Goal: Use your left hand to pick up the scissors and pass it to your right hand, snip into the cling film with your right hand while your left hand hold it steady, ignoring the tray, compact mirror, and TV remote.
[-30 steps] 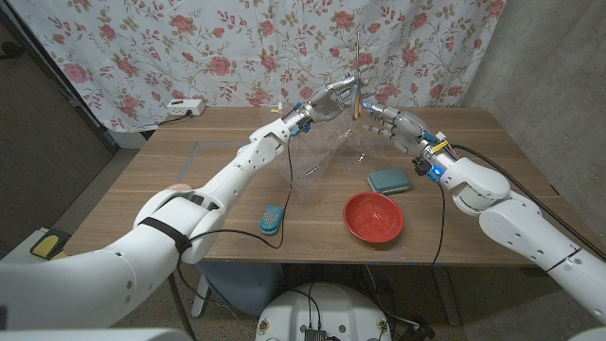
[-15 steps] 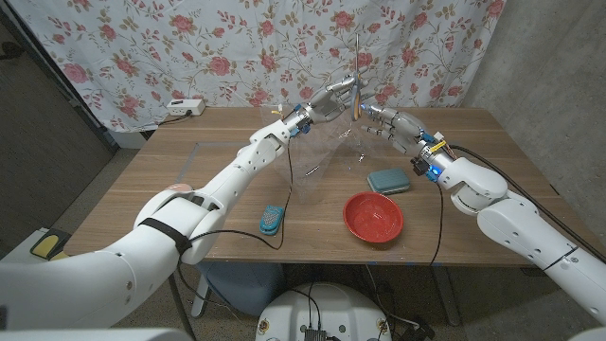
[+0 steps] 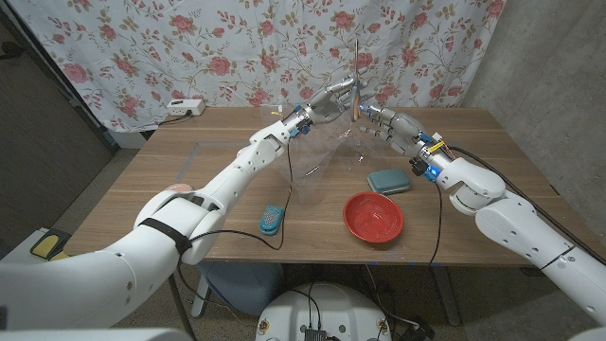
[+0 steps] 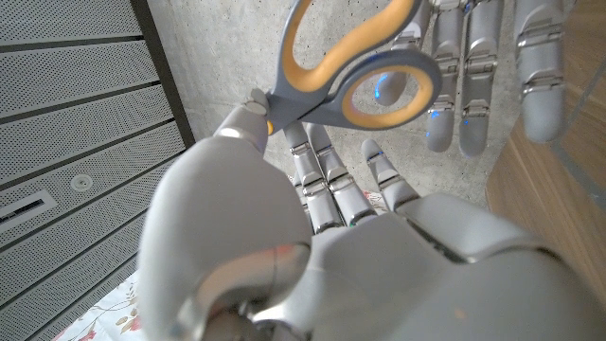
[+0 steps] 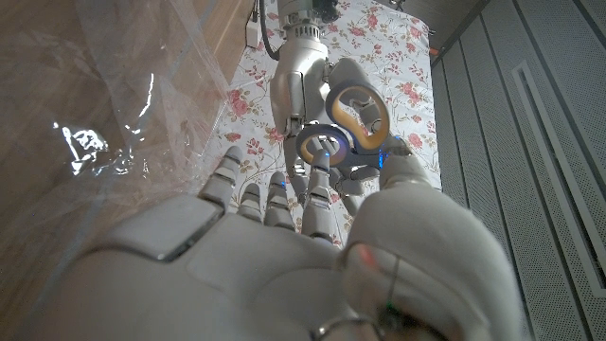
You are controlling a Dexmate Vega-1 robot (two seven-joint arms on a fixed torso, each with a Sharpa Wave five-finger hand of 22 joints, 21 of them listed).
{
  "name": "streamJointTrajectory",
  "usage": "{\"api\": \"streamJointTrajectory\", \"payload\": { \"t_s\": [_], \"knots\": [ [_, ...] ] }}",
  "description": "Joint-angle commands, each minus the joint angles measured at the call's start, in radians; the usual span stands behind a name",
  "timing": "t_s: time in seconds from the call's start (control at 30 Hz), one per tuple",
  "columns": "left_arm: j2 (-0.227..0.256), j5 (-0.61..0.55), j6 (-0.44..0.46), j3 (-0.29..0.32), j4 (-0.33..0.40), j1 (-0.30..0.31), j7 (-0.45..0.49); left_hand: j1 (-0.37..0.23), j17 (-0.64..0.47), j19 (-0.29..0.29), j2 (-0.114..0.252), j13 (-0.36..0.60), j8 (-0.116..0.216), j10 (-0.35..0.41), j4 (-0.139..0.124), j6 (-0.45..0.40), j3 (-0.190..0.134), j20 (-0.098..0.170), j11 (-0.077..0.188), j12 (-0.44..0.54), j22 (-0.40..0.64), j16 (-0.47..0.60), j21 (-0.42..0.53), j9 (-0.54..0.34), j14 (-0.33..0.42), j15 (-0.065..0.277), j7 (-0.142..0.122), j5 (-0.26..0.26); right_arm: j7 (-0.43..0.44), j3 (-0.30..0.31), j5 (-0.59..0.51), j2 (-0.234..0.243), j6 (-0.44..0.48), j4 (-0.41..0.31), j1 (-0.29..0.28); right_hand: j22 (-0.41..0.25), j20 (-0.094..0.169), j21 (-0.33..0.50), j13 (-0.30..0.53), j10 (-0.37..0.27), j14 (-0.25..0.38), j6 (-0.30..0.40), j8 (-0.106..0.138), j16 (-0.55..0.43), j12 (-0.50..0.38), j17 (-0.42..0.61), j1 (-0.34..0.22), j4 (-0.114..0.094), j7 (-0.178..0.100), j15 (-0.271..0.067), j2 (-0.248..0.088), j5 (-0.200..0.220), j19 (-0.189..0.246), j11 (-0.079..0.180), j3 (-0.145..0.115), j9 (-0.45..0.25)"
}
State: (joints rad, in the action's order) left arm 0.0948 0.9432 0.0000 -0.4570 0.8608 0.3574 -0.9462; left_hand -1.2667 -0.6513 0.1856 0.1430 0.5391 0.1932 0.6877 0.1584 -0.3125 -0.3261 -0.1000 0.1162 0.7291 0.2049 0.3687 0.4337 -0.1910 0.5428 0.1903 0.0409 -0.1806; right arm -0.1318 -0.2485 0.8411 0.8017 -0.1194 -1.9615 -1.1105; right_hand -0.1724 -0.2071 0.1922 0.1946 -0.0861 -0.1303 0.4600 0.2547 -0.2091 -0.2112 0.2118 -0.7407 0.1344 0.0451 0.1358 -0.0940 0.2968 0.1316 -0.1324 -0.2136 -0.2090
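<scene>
I hold the scissors [image 3: 354,87] in my left hand [image 3: 329,101], raised above the desk's [image 3: 189,189] far edge at about 12 o'clock, blades up and handles down. In the left wrist view the grip sits just above the orange-lined handles [image 4: 355,71], so the loops are free.

My right hand [image 3: 393,125] is empty, fingers spread, at 3 o'clock of the scissors and just beside them. In the right wrist view its fingertips [image 5: 320,161] reach the loops [image 5: 343,123]; I cannot tell whether they touch.

Risks:
- Releasing the left hand before the right has threaded a loop would drop the scissors onto the film.
- Fingers closing outside the loops would give a hold that cannot work the blades.
- A push from the right hand could twist the scissors in the narrow left grip.
- The film [image 3: 327,156], clear and hard to see, lies below the exchange; a low arm could drag it.

Count:
- scissors: one
- cling film sheet: one
- red tray [image 3: 373,216]: one
- teal mirror [image 3: 389,180]: one
- blue remote [image 3: 271,219]: one
</scene>
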Motion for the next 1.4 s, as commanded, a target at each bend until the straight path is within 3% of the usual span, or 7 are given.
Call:
{"api": "streamJointTrajectory", "payload": {
  "t_s": [0.03,0.13,0.37,0.87,1.4],
  "knots": [
    [-0.001,0.003,0.009,0.000,0.006,0.002,0.003,-0.001,-0.002,0.000,0.010,0.007,0.007,0.090,-0.004,-0.007,0.000,0.001,0.095,0.003,0.001,0.000,0.005,-0.001,-0.014,0.035,0.000,-0.005,0.003,-0.004,0.014,-0.013,0.002,0.011,0.006,-0.001,0.014,0.001,0.004,-0.010,0.000,0.039,0.011,-0.004,-0.004,0.002,0.009,-0.005,-0.015,-0.013,-0.012,0.002,0.001,0.021,-0.008,-0.002],
    [-0.001,0.003,0.011,-0.001,0.008,0.004,0.005,-0.002,-0.003,0.000,0.010,0.007,0.007,0.090,-0.003,-0.007,0.000,0.002,0.095,0.004,0.001,0.000,0.006,-0.001,-0.013,0.035,-0.001,-0.005,0.002,-0.007,0.014,-0.013,0.008,0.013,0.013,-0.001,0.025,0.002,0.004,-0.016,0.000,0.043,0.010,-0.004,-0.005,0.002,0.003,-0.003,-0.021,-0.022,-0.024,0.001,0.003,0.027,-0.015,-0.002],
    [-0.003,0.002,0.013,-0.002,0.003,0.002,0.004,0.000,-0.004,0.000,0.010,0.006,0.007,0.090,-0.004,-0.007,0.001,0.001,0.095,0.003,0.001,-0.001,0.006,-0.001,-0.012,0.033,-0.001,-0.005,-0.015,-0.018,0.012,-0.019,0.004,0.030,0.028,-0.001,0.023,0.002,0.004,-0.014,0.000,0.041,0.006,-0.005,-0.003,0.001,-0.001,0.000,-0.013,-0.022,-0.028,-0.002,0.004,0.028,-0.019,-0.001],
    [-0.022,-0.004,0.004,-0.003,-0.047,-0.016,-0.016,0.001,-0.005,-0.001,0.011,0.007,0.007,0.092,-0.005,-0.008,0.000,0.001,0.095,0.004,0.001,-0.005,0.007,-0.001,-0.012,0.034,-0.002,-0.005,-0.021,-0.019,0.015,-0.018,0.004,0.034,0.028,0.000,0.019,0.001,0.004,-0.009,-0.004,0.026,-0.007,-0.003,0.000,0.000,0.002,0.004,-0.002,-0.017,-0.024,-0.009,0.003,0.027,-0.018,0.000],
    [-0.030,-0.002,0.007,0.001,-0.038,-0.003,-0.014,0.000,-0.009,-0.002,0.010,0.004,0.008,0.092,-0.003,-0.010,0.000,0.000,0.098,0.002,0.001,-0.005,0.008,-0.001,-0.013,0.034,-0.009,-0.005,-0.012,-0.015,0.034,-0.017,0.015,0.021,0.014,0.000,0.016,0.001,0.004,-0.010,-0.001,0.032,-0.010,-0.004,0.001,-0.001,-0.003,0.013,-0.003,-0.016,-0.012,-0.013,0.004,0.027,-0.018,0.002]
  ]
}}
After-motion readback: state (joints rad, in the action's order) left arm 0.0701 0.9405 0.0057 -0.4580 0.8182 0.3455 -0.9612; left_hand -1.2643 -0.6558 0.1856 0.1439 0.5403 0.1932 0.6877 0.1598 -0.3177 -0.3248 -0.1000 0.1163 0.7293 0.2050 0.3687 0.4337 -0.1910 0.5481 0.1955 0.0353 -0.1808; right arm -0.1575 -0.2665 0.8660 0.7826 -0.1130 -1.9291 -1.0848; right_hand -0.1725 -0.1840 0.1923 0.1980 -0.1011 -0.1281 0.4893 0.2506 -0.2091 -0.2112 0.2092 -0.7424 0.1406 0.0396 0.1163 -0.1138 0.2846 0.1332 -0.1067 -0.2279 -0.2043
